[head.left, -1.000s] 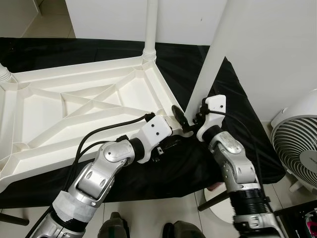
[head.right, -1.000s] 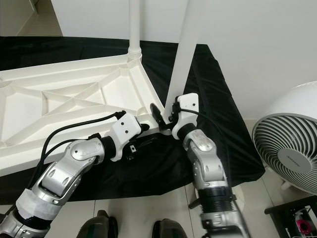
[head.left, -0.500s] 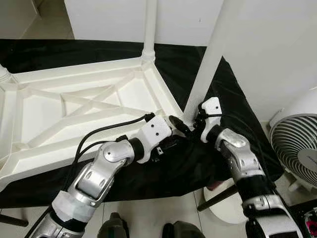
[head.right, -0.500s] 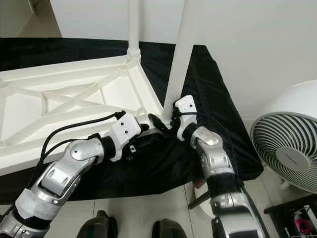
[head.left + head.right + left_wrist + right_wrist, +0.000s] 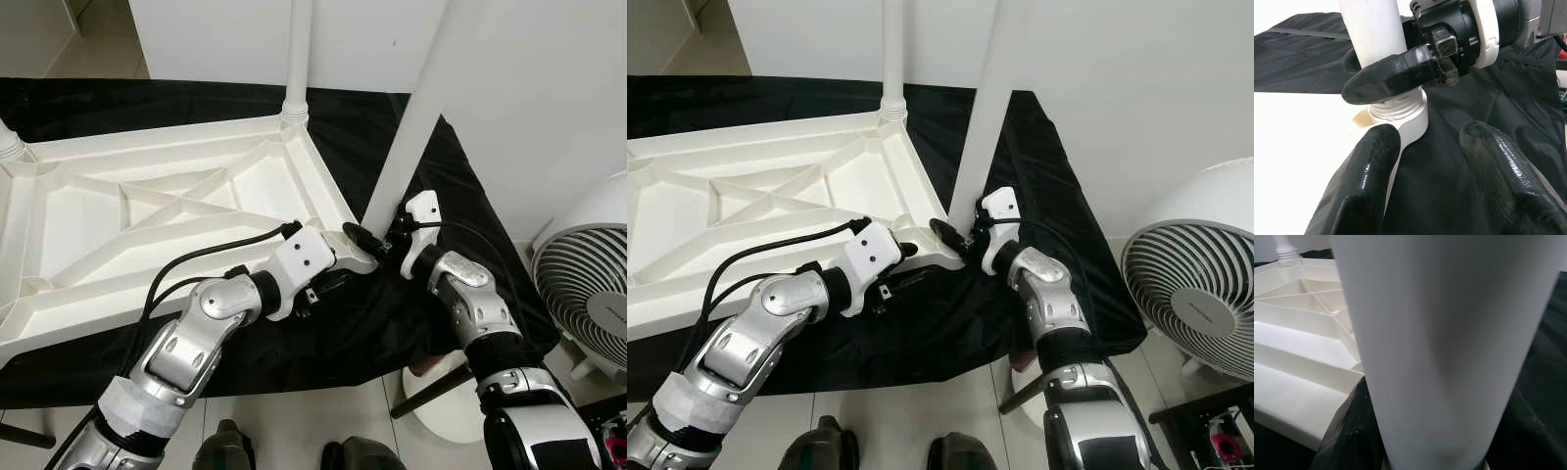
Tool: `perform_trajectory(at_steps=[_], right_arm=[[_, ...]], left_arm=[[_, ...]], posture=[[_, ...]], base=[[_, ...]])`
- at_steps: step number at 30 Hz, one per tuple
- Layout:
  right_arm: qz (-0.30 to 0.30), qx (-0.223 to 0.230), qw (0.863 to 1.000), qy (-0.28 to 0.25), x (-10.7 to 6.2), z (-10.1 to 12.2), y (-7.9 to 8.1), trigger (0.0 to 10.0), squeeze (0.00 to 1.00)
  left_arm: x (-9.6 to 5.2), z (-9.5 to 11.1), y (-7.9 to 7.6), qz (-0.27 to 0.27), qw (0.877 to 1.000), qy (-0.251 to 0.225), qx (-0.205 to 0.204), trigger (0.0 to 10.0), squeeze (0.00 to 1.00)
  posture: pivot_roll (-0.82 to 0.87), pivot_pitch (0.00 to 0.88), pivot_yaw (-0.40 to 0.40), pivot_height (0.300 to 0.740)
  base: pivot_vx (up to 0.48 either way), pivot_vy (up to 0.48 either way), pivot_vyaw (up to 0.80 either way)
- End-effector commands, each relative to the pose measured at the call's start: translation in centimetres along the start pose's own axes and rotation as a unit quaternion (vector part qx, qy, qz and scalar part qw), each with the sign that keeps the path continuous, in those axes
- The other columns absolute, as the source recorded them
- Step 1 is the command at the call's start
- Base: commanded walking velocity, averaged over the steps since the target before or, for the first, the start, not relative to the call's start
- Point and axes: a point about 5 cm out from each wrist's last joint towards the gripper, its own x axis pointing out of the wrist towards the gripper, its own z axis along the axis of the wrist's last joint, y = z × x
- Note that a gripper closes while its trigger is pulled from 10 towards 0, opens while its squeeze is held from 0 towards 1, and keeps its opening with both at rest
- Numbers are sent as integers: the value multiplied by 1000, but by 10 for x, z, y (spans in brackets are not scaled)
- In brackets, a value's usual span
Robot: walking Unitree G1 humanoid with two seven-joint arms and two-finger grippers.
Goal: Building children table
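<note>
Near leg (image 5: 411,117): top runs out of the head views at 12 o'clock; a blurred white column in the right wrist view.
Far leg (image 5: 297,54): cut off at 12 o'clock.
Tabletop (image 5: 147,211): runs out at 9 o'clock; its near right corner is in view just right of the left claw (image 5: 345,262).
Right claw (image 5: 377,240): one finger (image 5: 1391,78) wraps the near leg's base; the other is hidden behind it.
Fan (image 5: 588,294): cut off at 3 o'clock.
Pink item (image 5: 1227,446): too small to identify, 4 o'clock corner.

Silver arms, white wrist housings, black cables
</note>
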Motion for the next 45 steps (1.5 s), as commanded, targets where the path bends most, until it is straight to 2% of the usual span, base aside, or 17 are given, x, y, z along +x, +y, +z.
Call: perform_trajectory(at_steps=[1,10,11,14,18,19,26,31,32,33,34,37,38,39,40,43,45], right_arm=[[-14,14,1000,21,-1,-12,3,0,0],[-101,12,995,15,-4,-13,2,0,0],[-170,25,985,12,-7,-11,-3,0,0],[-170,25,985,12,-7,-11,-3,0,0],[-283,43,958,8,-13,-10,-7,0,0],[-283,43,958,8,-13,-10,-7,0,0],[-396,59,916,15,-12,-10,5,0,0],[-396,58,916,4,-3,-3,16,0,0],[-389,54,919,-6,-4,0,14,4039,0],[-389,54,919,-6,-4,0,14,4039,0],[-385,51,921,-13,-5,3,12,10000,0],[-378,49,924,-22,-6,6,10,10000,0],[-373,45,926,-29,-7,9,7,10000,380],[-373,45,926,-29,-7,9,7,10000,380],[-367,46,928,-35,-9,11,4,10000,1000],[-354,45,933,-44,-10,14,3,10000,1000],[-309,41,948,-55,-11,20,3,10000,1000]], left_arm=[[-1,1,1,1,1000,0,6,10000,0],[1,0,-2,0,1000,-1,-1,10000,0],[1,0,-3,0,1000,-2,-5,10000,0],[1,0,-3,0,1000,-2,-5,10000,0],[1,1,-1,10,1000,-4,-8,10000,0],[1,1,-1,10,1000,-4,-8,10000,0],[1,2,1,20,1000,-4,-9,10000,0],[1,2,1,23,1000,-4,-14,10000,0],[1,1,1,23,1000,-3,-14,10000,0],[1,1,1,23,1000,-3,-14,10000,0],[0,1,2,24,1000,-2,-15,10000,0],[0,1,3,26,1000,-1,-15,10000,0],[-1,1,4,27,1000,0,-15,10000,0],[-1,1,4,27,1000,0,-15,10000,0],[-2,1,4,29,999,0,-15,10000,0],[-2,1,5,29,999,1,-15,10000,0],[-2,2,6,29,999,0,-14,10000,0]], posture=[[26,0,-42,740],[15,0,-38,740],[10,0,-37,740],[10,0,-37,740],[10,0,-40,740],[10,0,-40,740],[9,16,-46,740],[9,31,-43,740],[10,38,-39,740],[10,38,-39,740],[11,39,-37,740],[11,41,-33,740],[12,42,-31,740],[12,42,-31,740],[12,42,-30,740],[14,43,-27,740],[11,47,-24,740]], base=[[0,0,0],[0,0,0],[0,0,0],[0,0,0],[0,0,0],[0,0,0],[0,0,0],[0,0,0],[0,0,0],[0,0,0],[0,0,0],[0,0,0],[0,0,0],[0,0,0],[0,0,0],[0,0,0],[0,0,0]])
